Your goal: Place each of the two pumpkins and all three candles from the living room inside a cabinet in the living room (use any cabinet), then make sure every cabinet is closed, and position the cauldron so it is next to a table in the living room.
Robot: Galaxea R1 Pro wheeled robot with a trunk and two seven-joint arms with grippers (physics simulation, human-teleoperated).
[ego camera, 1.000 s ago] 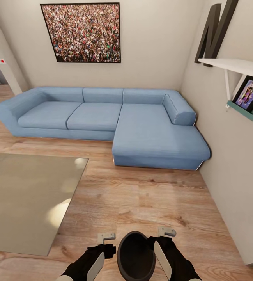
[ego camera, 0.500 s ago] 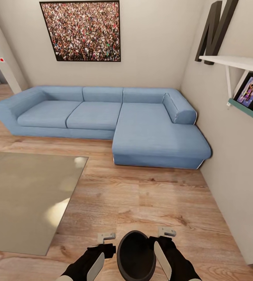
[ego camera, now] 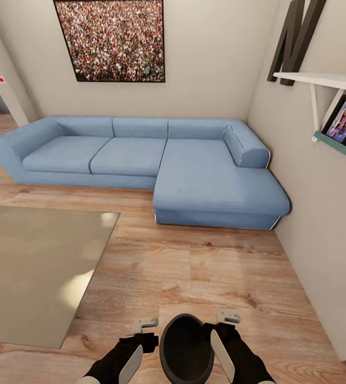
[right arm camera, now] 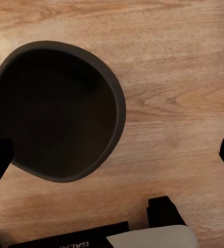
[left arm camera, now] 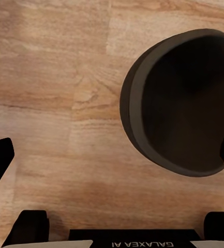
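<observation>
The matte-black cauldron [ego camera: 186, 349] sits at the bottom of the head view, mouth up, between my two grippers. My left gripper [ego camera: 139, 338] flanks its left side and my right gripper [ego camera: 223, 330] its right side. In the left wrist view the cauldron [left arm camera: 181, 103] lies by one finger of the open left gripper [left arm camera: 112, 160]. In the right wrist view the cauldron [right arm camera: 52, 111] reaches one finger of the open right gripper [right arm camera: 112, 155]. Neither pair of fingers closes around its rim. The glass-topped table [ego camera: 29, 266] stands to the left on the wooden floor. Pumpkins, candles and cabinet are out of view.
A blue corner sofa [ego camera: 141, 160] lines the far wall under a large picture [ego camera: 111, 40]. The right wall [ego camera: 322, 240] carries a white shelf [ego camera: 327, 80] with framed pictures. Bare wooden floor [ego camera: 194, 266] runs between table, sofa and wall.
The whole picture has shifted slightly, so the camera has moved a little forward. Both grippers and the cauldron keep the same places in the view.
</observation>
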